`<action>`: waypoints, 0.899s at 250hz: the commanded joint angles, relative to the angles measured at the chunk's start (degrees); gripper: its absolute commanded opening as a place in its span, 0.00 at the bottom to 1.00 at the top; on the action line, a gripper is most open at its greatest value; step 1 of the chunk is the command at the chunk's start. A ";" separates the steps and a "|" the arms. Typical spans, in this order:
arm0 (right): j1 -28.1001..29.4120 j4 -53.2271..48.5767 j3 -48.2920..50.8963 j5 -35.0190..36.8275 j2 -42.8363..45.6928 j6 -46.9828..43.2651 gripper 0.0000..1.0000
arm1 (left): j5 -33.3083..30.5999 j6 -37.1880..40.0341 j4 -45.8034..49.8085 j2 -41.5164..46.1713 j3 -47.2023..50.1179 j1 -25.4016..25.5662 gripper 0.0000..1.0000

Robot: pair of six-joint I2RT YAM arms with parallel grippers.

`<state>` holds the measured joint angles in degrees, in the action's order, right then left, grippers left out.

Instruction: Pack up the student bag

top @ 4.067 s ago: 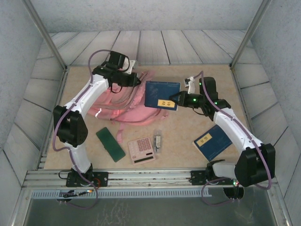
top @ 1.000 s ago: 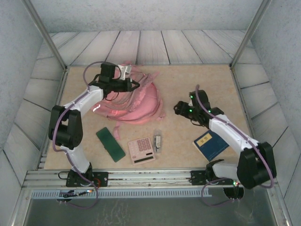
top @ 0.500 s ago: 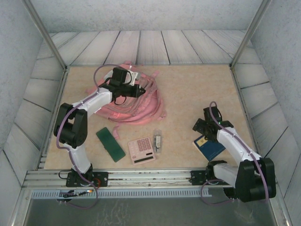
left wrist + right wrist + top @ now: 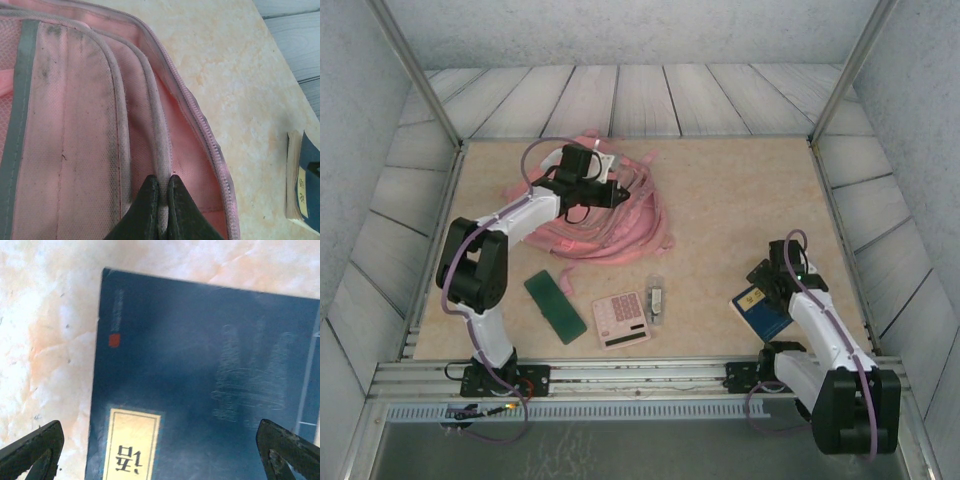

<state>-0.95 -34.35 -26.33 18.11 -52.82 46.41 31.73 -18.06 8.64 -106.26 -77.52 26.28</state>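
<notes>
The student bag [image 4: 620,220] lies pink and slumped at the back left of the table. My left gripper [image 4: 616,193] is at its upper edge. In the left wrist view the gripper [image 4: 162,181] is shut on a pale piped rim [image 4: 156,125] of the bag, beside the zip [image 4: 200,120]. My right gripper [image 4: 767,285] hovers over a dark blue book [image 4: 763,312] at the near right. In the right wrist view the gripper [image 4: 160,446] is open wide, the book [image 4: 200,350] with its yellow label [image 4: 132,445] below, touching neither finger.
A green flat case [image 4: 555,307], a pink calculator [image 4: 621,319] and a small grey object [image 4: 657,300] lie near the front edge. Metal rails [image 4: 620,378] bound the front and slanted posts stand at the back corners. Bare table [image 4: 740,190] lies between the bag and the book.
My right arm has drawn back from the bag to above the blue book at the near right. My left gripper has lowered the bag's rim. An earlier held blue book is out of sight.
</notes>
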 commanded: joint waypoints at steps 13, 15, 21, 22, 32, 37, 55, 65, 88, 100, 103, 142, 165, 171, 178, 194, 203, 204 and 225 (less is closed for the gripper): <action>-2.19 -3.97 -0.10 1.54 1.40 2.28 1.00 | 0.28 -1.42 -2.05 -1.30 -1.21 0.10 0.02; -2.30 -3.97 0.01 1.37 1.40 2.34 1.00 | 0.36 -1.46 -2.05 -1.32 -1.16 0.09 0.02; -2.75 -3.91 0.33 0.71 1.24 2.42 1.00 | 0.47 -1.63 -2.13 -1.32 -1.20 0.04 0.02; -2.79 -3.86 0.32 0.62 1.23 2.48 1.00 | 0.45 -1.71 -2.22 -1.32 -1.18 0.06 0.02; -3.44 -3.43 1.01 -0.57 0.79 2.75 1.00 | 0.64 -2.04 -2.70 -1.34 -0.99 0.08 0.02; -3.80 -3.02 1.33 -1.13 0.52 2.89 1.00 | 0.74 -2.31 -2.88 -1.35 -0.90 0.06 0.02; -4.48 -1.47 2.43 -2.82 -0.53 3.25 1.00 | 0.89 -2.85 -3.52 -1.32 -0.54 0.08 0.02; -4.67 -0.59 3.13 -3.80 -1.13 3.46 1.00 | 1.06 -2.98 -3.64 -1.34 -0.40 0.08 0.03; -4.82 2.32 5.14 -6.88 -2.68 3.76 1.00 | 1.51 -2.91 -3.48 -1.62 -0.75 0.08 0.04; -4.90 4.32 6.20 -9.10 -3.23 3.68 1.00 | 1.60 -2.75 -3.20 -1.58 -0.96 0.09 0.04; -4.83 4.70 6.46 -9.66 -3.33 3.78 1.00 | 1.65 -2.63 -3.08 -1.54 -0.98 0.08 0.04; -4.78 9.49 8.04 -16.19 -2.32 4.58 1.00 | 1.62 -1.80 -1.84 -1.17 -1.49 0.08 0.08; -4.85 11.98 7.94 -19.23 -2.09 4.34 0.99 | 1.60 -1.51 -1.41 -0.95 -1.61 0.08 0.14; -4.85 12.62 7.87 -19.93 -2.33 4.18 0.98 | 1.51 -1.53 -1.35 -0.97 -1.59 0.08 0.16; -4.81 13.38 7.65 -20.74 -2.84 3.68 0.98 | 1.39 -1.58 -1.33 -0.97 -1.51 0.08 0.17; -4.78 14.84 6.96 -22.33 -4.73 2.47 0.97 | 1.48 -1.54 -1.36 -0.88 -1.33 0.08 0.19; -4.85 15.33 6.44 -23.16 -6.05 1.60 0.97 | 1.48 -1.62 -1.43 -0.84 -1.32 0.08 0.20; -4.85 15.39 6.36 -23.23 -6.19 1.54 0.97 | 1.44 -1.66 -1.39 -0.82 -1.28 0.08 0.20; -4.78 12.53 4.16 -21.12 -8.96 -0.14 0.97 | 1.37 -1.93 -1.49 -0.40 -0.88 0.17 0.22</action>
<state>-5.98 -17.74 -22.20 3.42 -57.08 47.75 32.75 -20.38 7.46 -107.13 -77.62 26.48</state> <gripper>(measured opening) 0.969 0.208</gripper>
